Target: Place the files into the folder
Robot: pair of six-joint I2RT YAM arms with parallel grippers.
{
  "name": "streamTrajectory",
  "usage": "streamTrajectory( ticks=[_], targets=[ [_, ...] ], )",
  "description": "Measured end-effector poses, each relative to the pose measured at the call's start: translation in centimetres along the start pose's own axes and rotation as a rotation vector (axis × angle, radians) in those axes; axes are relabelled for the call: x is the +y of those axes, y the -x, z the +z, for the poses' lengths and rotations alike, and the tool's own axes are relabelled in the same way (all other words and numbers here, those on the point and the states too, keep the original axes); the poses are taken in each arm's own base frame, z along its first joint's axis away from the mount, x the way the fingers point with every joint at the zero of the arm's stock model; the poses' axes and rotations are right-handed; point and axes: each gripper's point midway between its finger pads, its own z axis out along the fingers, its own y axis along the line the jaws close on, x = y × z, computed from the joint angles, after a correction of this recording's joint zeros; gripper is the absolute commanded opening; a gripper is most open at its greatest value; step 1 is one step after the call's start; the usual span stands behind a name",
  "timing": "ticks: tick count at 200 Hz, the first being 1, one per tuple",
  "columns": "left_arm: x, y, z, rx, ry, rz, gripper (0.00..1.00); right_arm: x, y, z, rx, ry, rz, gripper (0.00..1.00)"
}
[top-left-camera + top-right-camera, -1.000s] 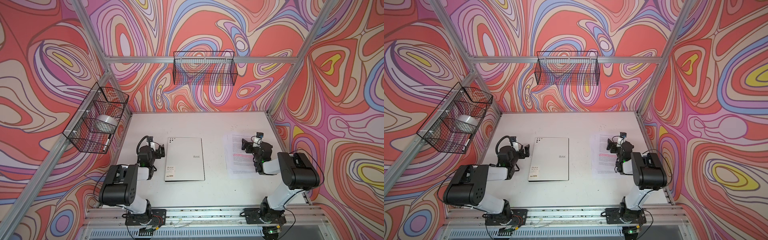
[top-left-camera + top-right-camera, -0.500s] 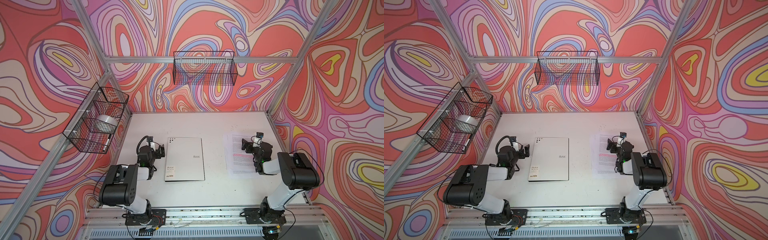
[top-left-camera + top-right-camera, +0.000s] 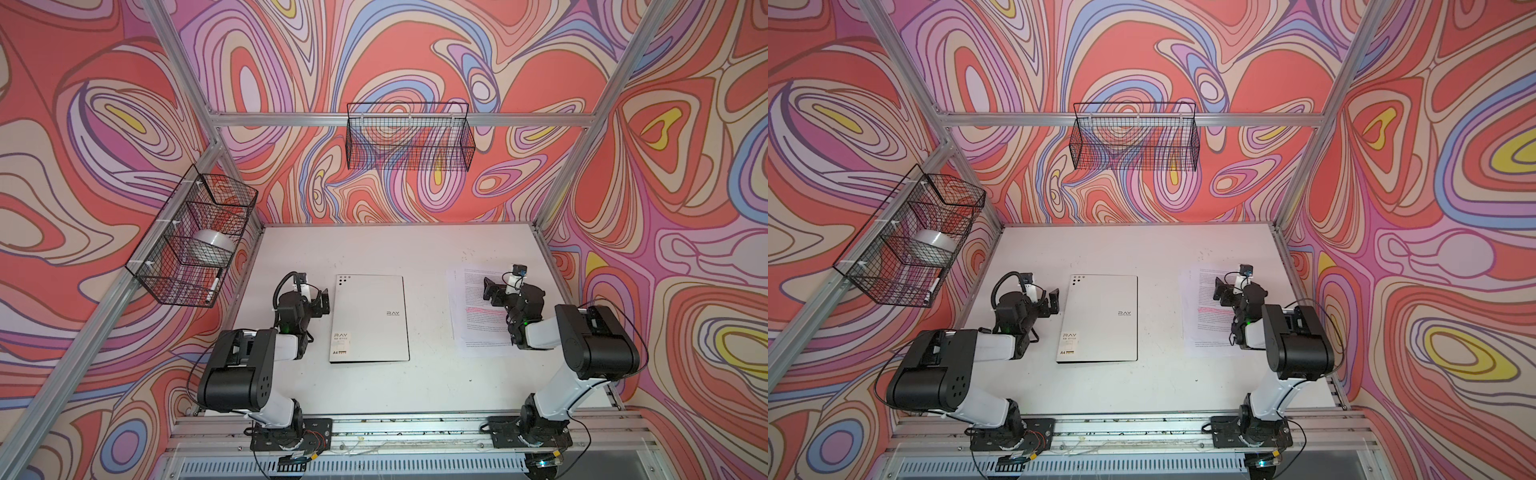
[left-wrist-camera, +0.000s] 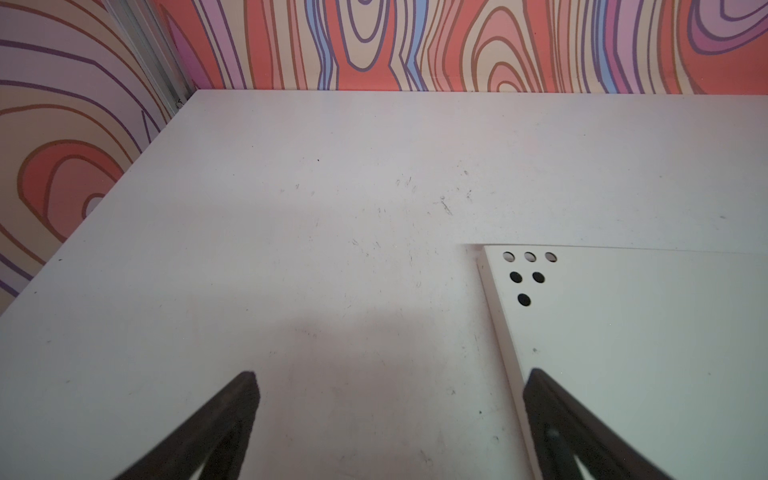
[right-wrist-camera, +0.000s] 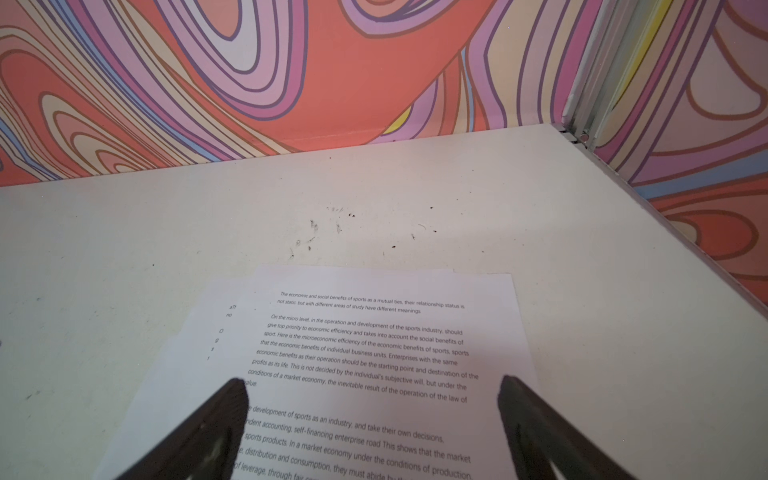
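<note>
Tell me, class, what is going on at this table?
Two robot arms look set to file papers. The folder lies closed on the table, with the left gripper open by its left edge. The files lie apart to its right, slightly fanned, with the right gripper open over them. Nothing is held yet.

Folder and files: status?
Left gripper open, empty, beside closed folder. Right gripper open, empty, above files. Nothing between folder and files.
</note>
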Motion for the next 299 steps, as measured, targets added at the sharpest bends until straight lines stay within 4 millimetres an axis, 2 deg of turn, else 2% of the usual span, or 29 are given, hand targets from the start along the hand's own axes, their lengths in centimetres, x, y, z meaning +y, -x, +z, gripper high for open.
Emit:
streamTrajectory(
  ticks=[43,64,77,99,116,125,132,147,162,175,196,219,240,259,278,299],
  targets=[
    [0.2,-0.1,0.0,0.007,0.011,0.0,1.0,0.8,-0.1,0.4,0.018,-0.032,-0.021,0.98],
    [0.2,0.3,0.0,0.035,0.014,0.001,1.0,0.4,0.5,0.8,0.043,-0.069,-0.019,0.99],
    [0.1,2.0,0.0,0.04,0.009,0.008,1.0,0.3,1.7,1.3,0.047,-0.08,-0.02,0.98],
    [-0.3,6.9,-0.2,0.017,-0.005,0.048,1.0,0.2,4.8,1.7,0.034,-0.104,-0.017,0.99],
    [-0.9,9.9,-0.4,0.057,-0.035,0.116,1.0,0.3,6.9,1.3,0.049,-0.12,0.026,0.99],
    [-1.4,10.9,-0.7,0.1,-0.064,0.163,0.99,0.5,7.8,1.2,0.078,-0.123,0.068,0.99],
    [-1.9,11.5,-1.0,0.136,-0.094,0.207,0.98,0.7,9.2,1.1,0.083,-0.123,0.106,0.98],
    [-3.5,11.8,-2.2,0.226,-0.19,0.329,0.98,1.3,11.6,0.8,0.115,-0.107,0.181,0.99],
    [-5.7,10.1,-4.2,0.339,-0.313,0.485,0.99,2.7,13.7,0.1,0.14,-0.052,0.253,0.99],
    [-7.7,7.5,-6.1,0.433,-0.407,0.626,1.0,3.9,14.1,-0.9,0.158,0.007,0.314,0.98],
    [-10.7,2.0,-9.8,0.595,-0.56,0.868,1.0,5.5,11.8,-2.3,0.258,0.068,0.422,0.99],
    [-12.6,-2.2,-13.8,0.683,-0.675,1.106,1.0,7.5,8.6,-3.6,0.386,0.1,0.492,0.98],
    [-13.0,-5.2,-16.6,0.691,-0.721,1.288,1.0,10.1,7.6,-5.0,0.459,0.152,0.504,0.99],
    [-12.6,-8.0,-18.1,0.695,-0.726,1.41,1.0,12.1,7.0,-6.1,0.505,0.192,0.501,0.99],
    [-11.8,-10.4,-18.6,0.711,-0.702,1.498,1.0,13.5,6.5,-6.9,0.539,0.221,0.501,0.98],
    [-11.6,-11.8,-18.3,0.686,-0.653,1.55,1.0,13.9,6.6,-7.6,0.55,0.228,0.511,0.99]
  ],
)
